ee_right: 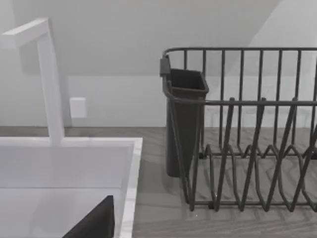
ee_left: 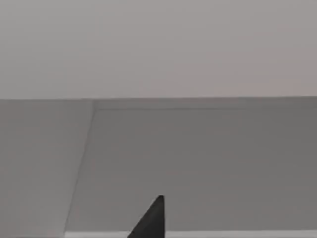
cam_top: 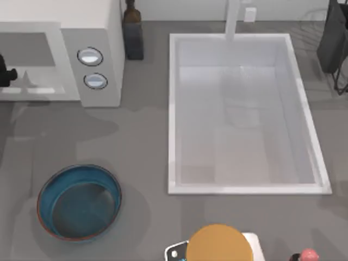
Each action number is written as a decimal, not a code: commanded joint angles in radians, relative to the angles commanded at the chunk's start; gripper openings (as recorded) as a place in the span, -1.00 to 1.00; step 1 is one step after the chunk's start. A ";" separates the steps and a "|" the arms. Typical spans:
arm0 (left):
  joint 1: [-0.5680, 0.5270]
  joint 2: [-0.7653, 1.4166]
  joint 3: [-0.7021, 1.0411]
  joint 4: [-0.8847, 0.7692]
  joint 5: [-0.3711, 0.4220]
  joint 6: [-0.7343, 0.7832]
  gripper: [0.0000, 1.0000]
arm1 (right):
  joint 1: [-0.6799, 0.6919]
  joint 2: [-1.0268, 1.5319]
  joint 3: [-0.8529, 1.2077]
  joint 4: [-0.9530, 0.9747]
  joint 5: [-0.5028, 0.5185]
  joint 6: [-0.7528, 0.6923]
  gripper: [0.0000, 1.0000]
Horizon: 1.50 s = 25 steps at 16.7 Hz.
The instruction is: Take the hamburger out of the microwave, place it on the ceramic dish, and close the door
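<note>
Grey cavity wall [ee_left: 198, 158] behind left claw [ee_left: 148, 223]

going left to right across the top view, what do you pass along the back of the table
left hand at the left edge → microwave with its two knobs → dark bottle → white sink basin with its faucet → dark dish rack

1 microwave [cam_top: 100, 32] with 2 knobs [cam_top: 90, 56], 1 ceramic dish [cam_top: 79, 202], 1 sink [cam_top: 244, 114], 1 bottle [cam_top: 132, 30], 1 rack [ee_right: 247, 134].
</note>
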 joint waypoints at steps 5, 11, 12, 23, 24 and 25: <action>-0.215 -0.036 -0.118 -0.011 -0.214 -0.144 -1.00 | 0.000 0.000 0.000 0.000 0.000 0.000 1.00; -0.744 -0.190 -0.385 -0.068 -0.718 -0.436 -1.00 | 0.000 0.000 0.000 0.000 0.000 0.000 1.00; -0.833 -0.225 -0.434 -0.082 -0.804 -0.485 -1.00 | 0.000 0.000 0.000 0.000 0.000 0.000 1.00; -1.209 -0.439 -0.689 -0.170 -1.176 -0.727 -1.00 | 0.000 0.000 0.000 0.000 0.000 0.000 1.00; -1.204 -0.435 -0.686 -0.170 -1.175 -0.724 -1.00 | 0.000 0.000 0.000 0.000 0.000 0.000 1.00; -1.203 -0.432 -0.686 -0.168 -1.174 -0.723 -1.00 | 0.000 0.000 0.000 0.000 0.000 0.000 1.00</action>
